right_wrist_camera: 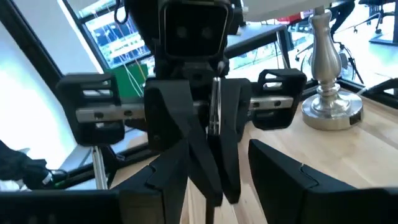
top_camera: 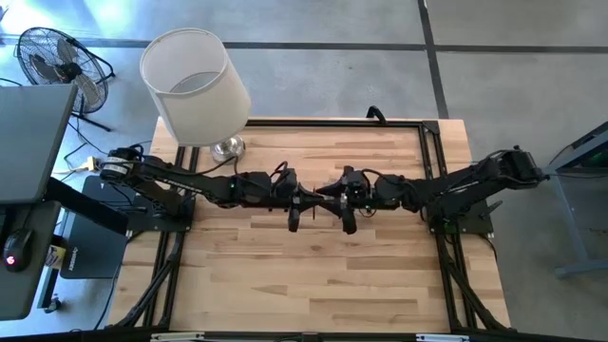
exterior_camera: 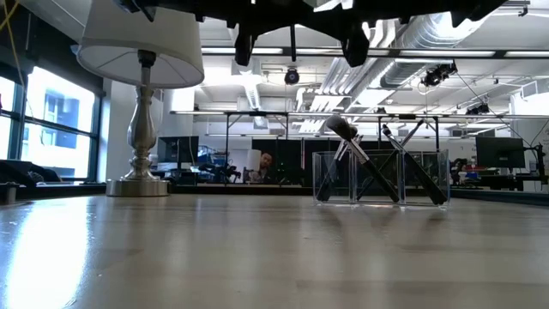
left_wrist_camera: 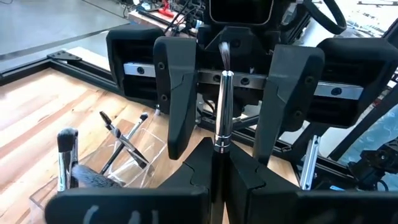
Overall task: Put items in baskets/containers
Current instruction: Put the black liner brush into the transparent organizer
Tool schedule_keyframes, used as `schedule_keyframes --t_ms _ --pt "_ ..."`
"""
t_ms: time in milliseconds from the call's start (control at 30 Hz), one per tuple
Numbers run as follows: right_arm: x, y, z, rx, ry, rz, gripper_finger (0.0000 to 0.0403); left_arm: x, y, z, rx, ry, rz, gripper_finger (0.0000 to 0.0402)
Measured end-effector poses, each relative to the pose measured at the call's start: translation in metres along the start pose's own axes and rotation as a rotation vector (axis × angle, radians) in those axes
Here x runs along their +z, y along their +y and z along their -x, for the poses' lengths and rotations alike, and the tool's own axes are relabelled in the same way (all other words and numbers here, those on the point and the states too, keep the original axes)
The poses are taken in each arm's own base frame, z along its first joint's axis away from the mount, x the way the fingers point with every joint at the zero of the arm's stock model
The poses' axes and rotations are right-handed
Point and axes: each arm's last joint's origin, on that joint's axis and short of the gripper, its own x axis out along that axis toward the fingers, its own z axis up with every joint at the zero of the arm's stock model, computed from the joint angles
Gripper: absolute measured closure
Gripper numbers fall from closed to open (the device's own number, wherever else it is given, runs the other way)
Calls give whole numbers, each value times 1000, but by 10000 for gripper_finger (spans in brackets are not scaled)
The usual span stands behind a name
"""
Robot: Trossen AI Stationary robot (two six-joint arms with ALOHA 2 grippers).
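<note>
Brush point(left_wrist_camera: 223, 99) in left gripper point(left_wrist_camera: 219, 163), lamp point(top_camera: 196, 87) behind

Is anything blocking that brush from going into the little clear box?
The left gripper holds the brush in mid-air, with the right gripper's open fingers on either side of it. The clear box stands below, open-topped, already holding crossed brushes; nothing else visible intervenes.

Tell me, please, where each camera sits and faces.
High: overhead, facing down on the wooden table; both arms show.
Low: tabletop level, facing the clear plastic box; fingers overhead.
Left wrist: faces the open right gripper past a slim dark brush.
Right wrist: faces the shut left gripper.
Low and right wrist share the silver lamp base.
</note>
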Motion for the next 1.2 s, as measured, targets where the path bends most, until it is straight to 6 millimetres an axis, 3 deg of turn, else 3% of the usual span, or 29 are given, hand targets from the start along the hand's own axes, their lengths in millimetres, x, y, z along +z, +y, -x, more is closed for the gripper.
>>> schedule_keyframes --t_ms 300,900,1100,1200 --pt "9 -8 -2 -6 -70 -7 242 -2 0 -2 -15 6 0 390" --pt "8 -8 -3 54 -40 -4 251 -3 0 -3 -19 4 0 390" --pt "9 -10 -2 -25 -72 -16 263 -3 1 -3 -11 2 1 390" --pt "9 -8 -2 40 -51 -22 267 -3 0 -3 -17 4 0 390"
